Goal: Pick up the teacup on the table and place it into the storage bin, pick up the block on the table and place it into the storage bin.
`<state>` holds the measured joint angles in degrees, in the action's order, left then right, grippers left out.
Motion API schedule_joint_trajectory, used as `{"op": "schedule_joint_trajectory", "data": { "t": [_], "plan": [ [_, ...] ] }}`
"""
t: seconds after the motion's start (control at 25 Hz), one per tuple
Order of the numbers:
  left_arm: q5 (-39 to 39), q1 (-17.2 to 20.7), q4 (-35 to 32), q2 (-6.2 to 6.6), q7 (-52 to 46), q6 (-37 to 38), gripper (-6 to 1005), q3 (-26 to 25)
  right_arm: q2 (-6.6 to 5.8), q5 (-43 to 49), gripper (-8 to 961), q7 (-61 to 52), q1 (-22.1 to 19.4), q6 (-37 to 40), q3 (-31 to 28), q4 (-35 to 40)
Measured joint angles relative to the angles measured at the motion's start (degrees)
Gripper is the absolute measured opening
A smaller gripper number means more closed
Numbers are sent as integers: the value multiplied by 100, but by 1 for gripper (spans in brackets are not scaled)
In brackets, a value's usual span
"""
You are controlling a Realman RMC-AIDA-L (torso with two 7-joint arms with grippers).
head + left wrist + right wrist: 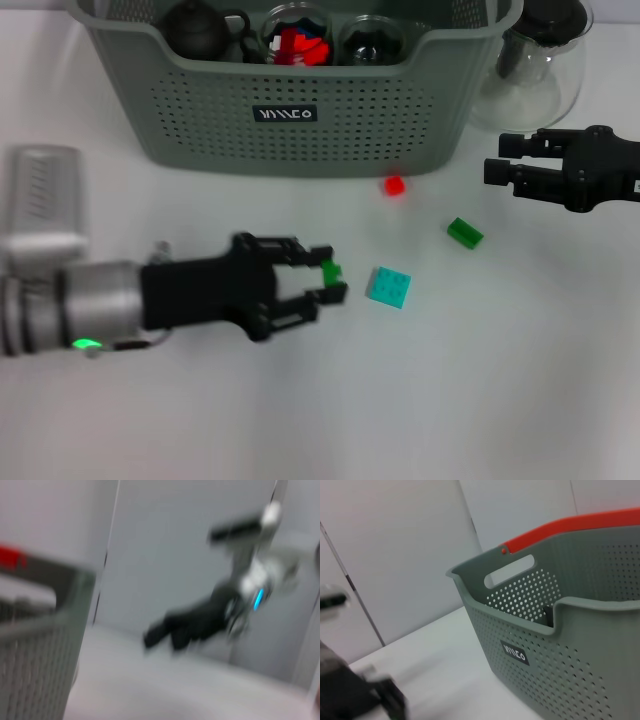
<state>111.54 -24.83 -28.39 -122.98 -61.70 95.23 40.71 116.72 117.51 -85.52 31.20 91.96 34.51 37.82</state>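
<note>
Nearest, at about eight o'clock above the table (480, 400), the left tool (328, 279) moves with its fingers closed to a narrow gap around a small green block (331, 270). Just beyond its tips, toward three o'clock, sits a turquoise block (389, 287), then a second green block (464, 233) and a small red block (394, 185) closer to the bin. The right tool (497, 160) hangs at two o'clock, holding nothing, fingers a little apart. Farthest, at twelve o'clock, the storage bin (300, 115) already contains a dark teapot (197, 30), glass cups and some red pieces. The teacup step looks finished; the gripped block must be carried in yet, and three blocks lie loose.
</note>
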Motion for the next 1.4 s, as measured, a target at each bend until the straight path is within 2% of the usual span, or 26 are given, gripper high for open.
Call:
{"op": "schedule_joint_trajectory", "data": {
  "t": [0.08, 0.12, 0.16, 0.28, 0.48, 0.56, 0.6, 0.64, 0.68, 0.72, 0.84, 0.92, 1.0, 1.04, 1.2, 1.28, 1.4],
  "plan": [
    [-85, 62, -430, 47, -581, 754, 417, -381, 0, 0, 523, 1, 1, -1, 2, 0],
    [-85, 62, -430, 47, -581, 754, 417, -381, 0, 0, 523, 5, 1, -3, 4, 0],
    [-150, 55, -619, 79, -895, 1122, 418, -634, 0, -1, 523, 15, 5, -3, 8, 0],
    [-493, -154, -982, 209, -1826, 1736, 418, -1299, 11, -2, 523, 46, 14, -3, 17, -2],
    [-1054, -834, -1405, 541, -3253, 1537, 418, -1613, 19, -1, 523, 60, 22, 1, 20, -3],
    [-1082, -1278, -1539, 725, -3833, 1108, 418, -1547, 21, 1, 523, 63, 23, 4, 20, -4],
    [-978, -1662, -1608, 896, -4353, 531, 418, -1310, 26, 2, 523, 67, 24, 13, 22, -4],
    [-978, -1662, -1608, 896, -4353, 531, 418, -1310, 26, 2, 523, 67, 24, 13, 22, -4],
    [-899, -1839, -1638, 979, -4578, 247, 417, -1146, 29, 1, 523, 69, 21, 15, 20, -4],
    [-704, -2050, -1669, 1070, -4890, -218, 417, -824, 33, 1, 523, 71, 18, 18, 21, -4],
    [119, -2521, -1729, 1232, -5764, -1529, 417, 192, 43, 1, 523, 77, -2, 25, 21, -4],
    [810, -2785, -1718, 1243, -6310, -2206, 417, 845, 49, 1, 523, 78, -5, 31, 21, -4],
    [1460, -2977, -1661, 1173, -6743, -2686, 417, 1262, 55, 1, 523, 79, -9, 33, 21, -4],
    [1867, -3094, -1598, 1089, -6986, -2946, 417, 1439, 57, 0, 523, 79, -8, 33, 21, -3],
    [2816, -3349, -1422, 818, -7561, -3517, 417, 1608, 60, 0, 523, 79, 5, 38, 21, -3],
    [3088, -3432, -1382, 727, -7692, -3605, 418, 1615, 62, 0, 523, 79, 23, 41, 21, -3],
    [3199, -3483, -1385, 655, -7724, -3606, 418, 1604, 62, 0, 523, 78, 34, 42, 26, -3]
  ]
}}
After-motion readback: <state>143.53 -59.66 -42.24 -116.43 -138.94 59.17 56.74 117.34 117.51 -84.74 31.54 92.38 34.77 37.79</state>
